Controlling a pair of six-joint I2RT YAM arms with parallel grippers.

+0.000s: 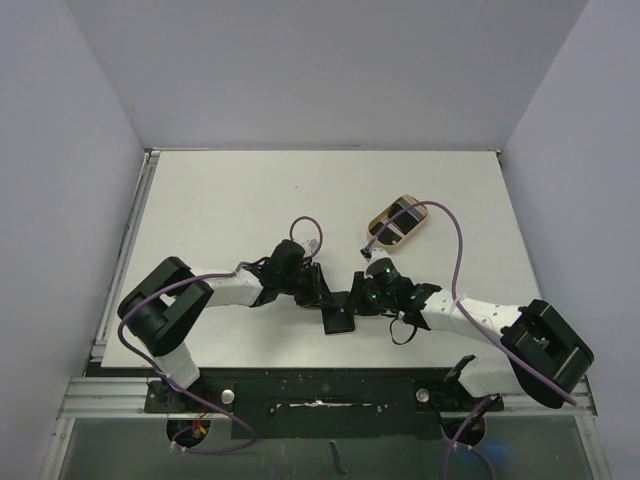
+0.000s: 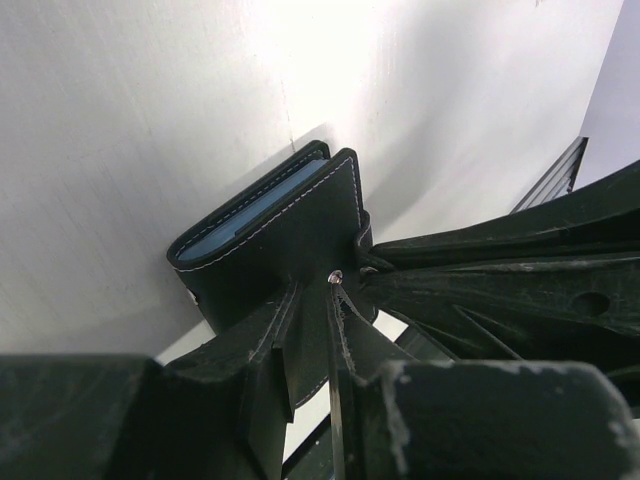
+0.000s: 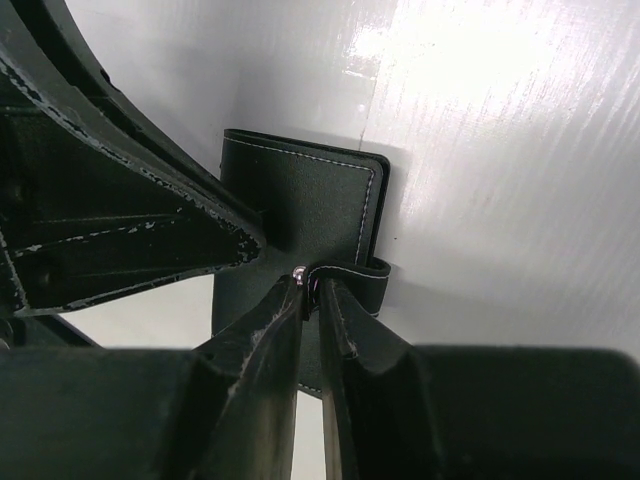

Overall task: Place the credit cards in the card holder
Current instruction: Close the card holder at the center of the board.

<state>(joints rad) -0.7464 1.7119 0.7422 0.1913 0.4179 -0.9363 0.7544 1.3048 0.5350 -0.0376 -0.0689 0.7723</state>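
Got card holder point(image 2: 290, 215) near the front middle of table point(image 1: 250, 200), caught between the two arms. Folded nearly shut: black cover with white stitching, bluish-grey inner panels point(image 2: 250, 216) showing only as a thin strip along one edge. Touched by left gripper point(image 2: 312, 300) on the cover's broad face, with fingers almost closed against the leather. Pinched by right gripper point(image 3: 312, 285) at strap tab point(image 3: 358, 272), close to a small shiny stud point(image 3: 300, 270), with fingers almost together and only thin material between them. Touched from opposite sides, then, with the two sets of tips just beside each other. Cannot tell whether lifted or resting on the table; only seeing a shadow close beside it in the left wrist view. Spotted credit cards point(image 1: 402, 213) further back and to the right, dark, lying in beige oval tray point(image 1: 421, 211), well apart from the card holder and from both grippers. Cannot count them from the top view; just seeing two dark patches inside the rim.
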